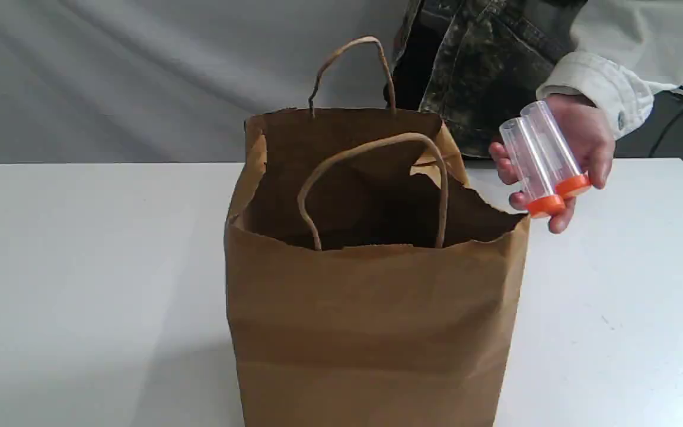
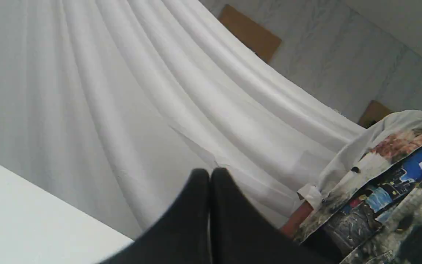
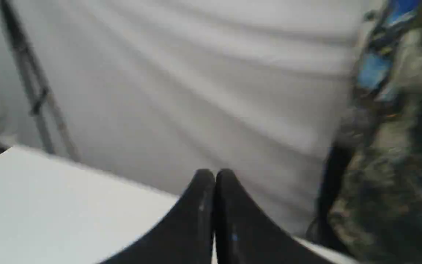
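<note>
A person's hand (image 1: pixel 581 139), fingers curled around two clear orange-capped tubes (image 1: pixel 534 155), hovers at three o'clock of an open paper bag (image 1: pixel 371 326) on the white table (image 1: pixel 80 267). The left gripper (image 2: pixel 210 175) and right gripper (image 3: pixel 214 175) are pressed closed, empty. The smooth tubes, loosely gripped, could slip and roll away.

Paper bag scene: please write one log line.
left gripper: shut, empty | right gripper: shut, empty | hand: holds two tubes beside open paper bag
</note>
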